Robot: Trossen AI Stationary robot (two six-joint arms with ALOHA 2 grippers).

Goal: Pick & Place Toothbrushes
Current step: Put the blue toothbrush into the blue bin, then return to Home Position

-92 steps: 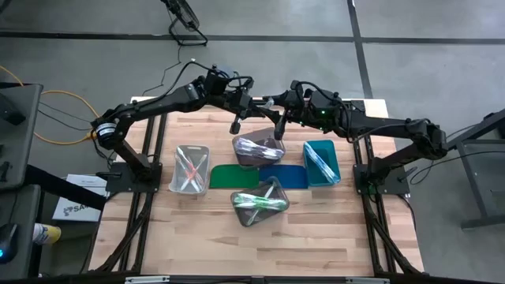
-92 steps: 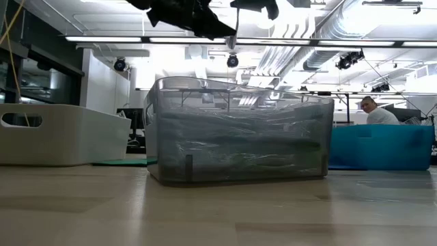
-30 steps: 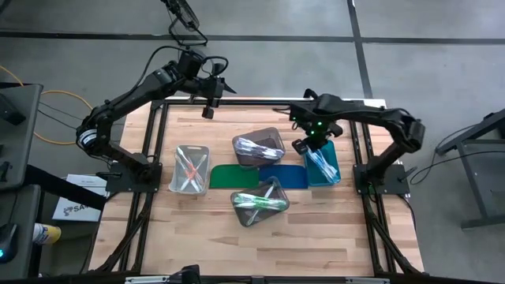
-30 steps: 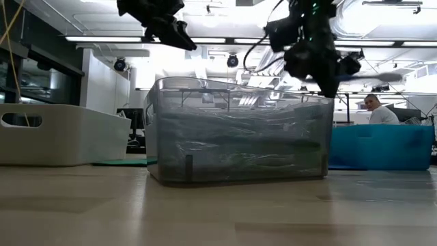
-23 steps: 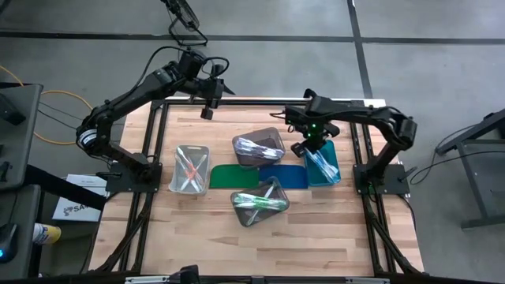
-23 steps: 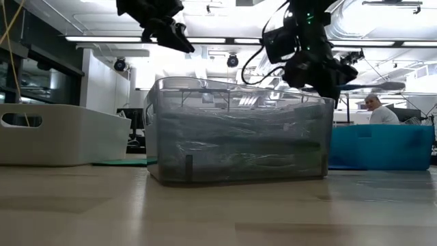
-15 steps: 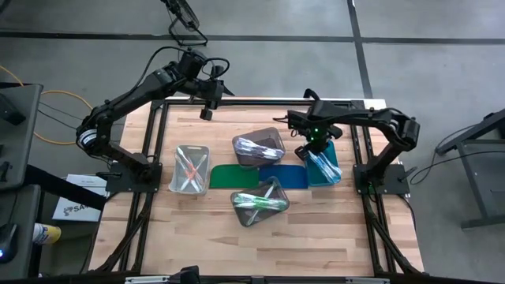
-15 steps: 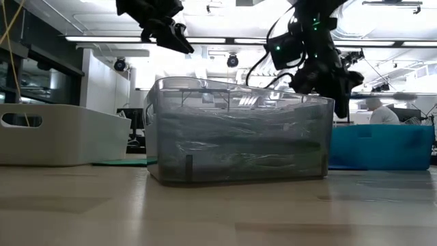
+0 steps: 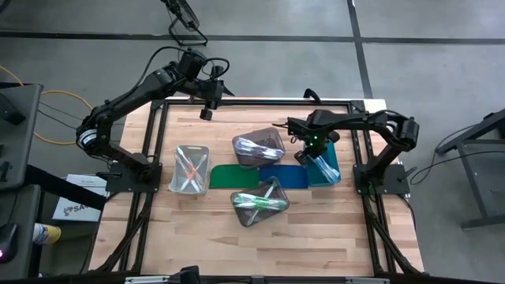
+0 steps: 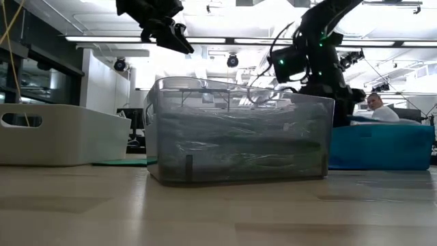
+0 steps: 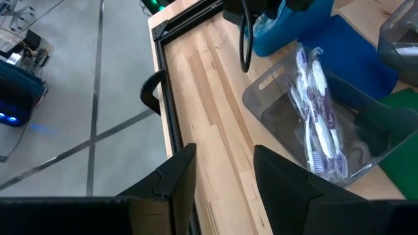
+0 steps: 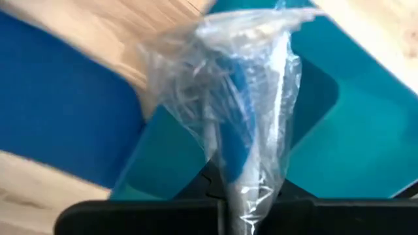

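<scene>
Down we drop since a moment ago: our right gripper [image 9: 314,152] sinks over the teal bin [image 9: 330,167] at right of centre, fingers clenched on a wrapped toothbrush [image 12: 251,124] pointing lengthwise away from them. Left gripper [image 9: 206,113] waits upper left, fingers spread, far off.

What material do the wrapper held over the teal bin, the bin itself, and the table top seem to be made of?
The wrapper, pinched in the right hand, looks like thin clear plastic film: it crinkles and glints. The teal bin seems smooth, opaque moulded plastic with an even colour. The table top looks like pale wood in joined strips, with visible grain lines.
</scene>
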